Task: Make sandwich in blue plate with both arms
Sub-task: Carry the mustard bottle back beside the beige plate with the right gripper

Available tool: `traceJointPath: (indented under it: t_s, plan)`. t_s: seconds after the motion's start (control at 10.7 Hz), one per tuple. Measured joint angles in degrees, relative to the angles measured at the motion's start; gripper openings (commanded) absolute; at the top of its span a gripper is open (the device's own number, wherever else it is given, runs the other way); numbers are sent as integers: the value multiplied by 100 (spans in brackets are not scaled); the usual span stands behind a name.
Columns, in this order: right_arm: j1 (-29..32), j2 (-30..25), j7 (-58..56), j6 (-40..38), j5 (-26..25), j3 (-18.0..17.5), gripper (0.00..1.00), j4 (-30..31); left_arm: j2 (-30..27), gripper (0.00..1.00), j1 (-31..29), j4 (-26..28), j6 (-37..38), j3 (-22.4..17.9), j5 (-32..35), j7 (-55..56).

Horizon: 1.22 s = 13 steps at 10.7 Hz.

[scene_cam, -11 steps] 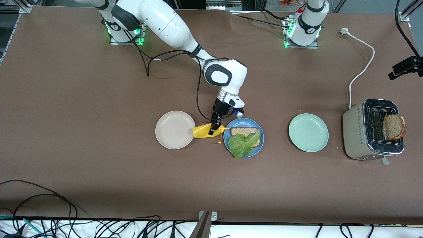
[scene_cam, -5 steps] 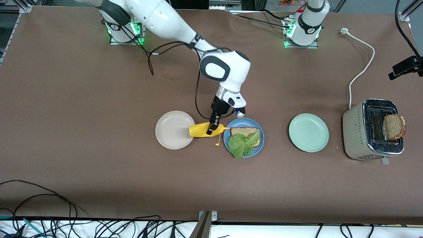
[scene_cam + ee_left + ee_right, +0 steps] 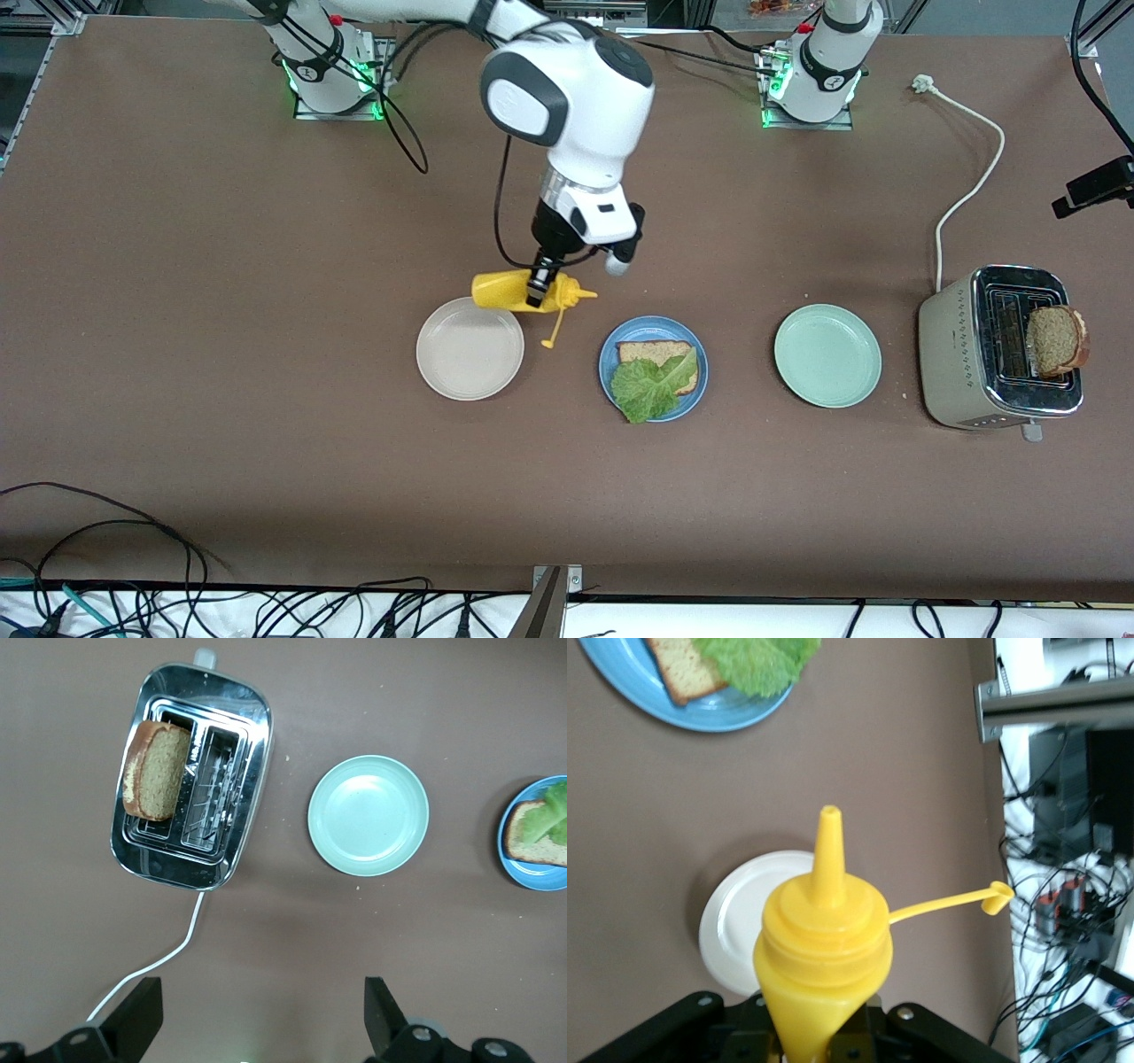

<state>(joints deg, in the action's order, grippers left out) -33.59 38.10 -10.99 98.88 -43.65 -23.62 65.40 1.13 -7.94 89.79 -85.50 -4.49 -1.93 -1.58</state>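
I note my right hand [image 3: 537, 292], clamped on the yellow sauce bottle [image 3: 518, 291], has lifted it to frame centre, left of the blue plate [image 3: 614, 387], ready for saucing; left hand [image 3: 257, 1028] waits open.

Both arms are white with dark grey bands at the joints. Each base glows green, with black cables. The right gripper [image 3: 537, 293] is black.

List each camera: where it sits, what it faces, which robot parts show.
Front view: high across the table, facing both bases; right gripper holds the mustard bottle.
Left wrist view: looks down on toaster and green plate; left gripper jaws open.
Right wrist view: along the bottle toward the beige plate.
All share the blue plate.
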Motion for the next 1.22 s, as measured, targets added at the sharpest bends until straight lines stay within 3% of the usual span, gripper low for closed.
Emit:
traceJointPath:
  t_s: [0.56,0.93,1.22]
  plan:
    - [1436,-2123,-591,308,2506,177,0,1949,590,100,-291,8,-246,-2,-7,-4]
    - [1796,-3152,-2237,1454,4549,1328,0,3428,1212,100,-300,-38,-536,11,278,-17]
    - [1936,-3548,-4086,1956,6029,2047,0,4346,1451,100,-303,-221,-588,6,396,-481]
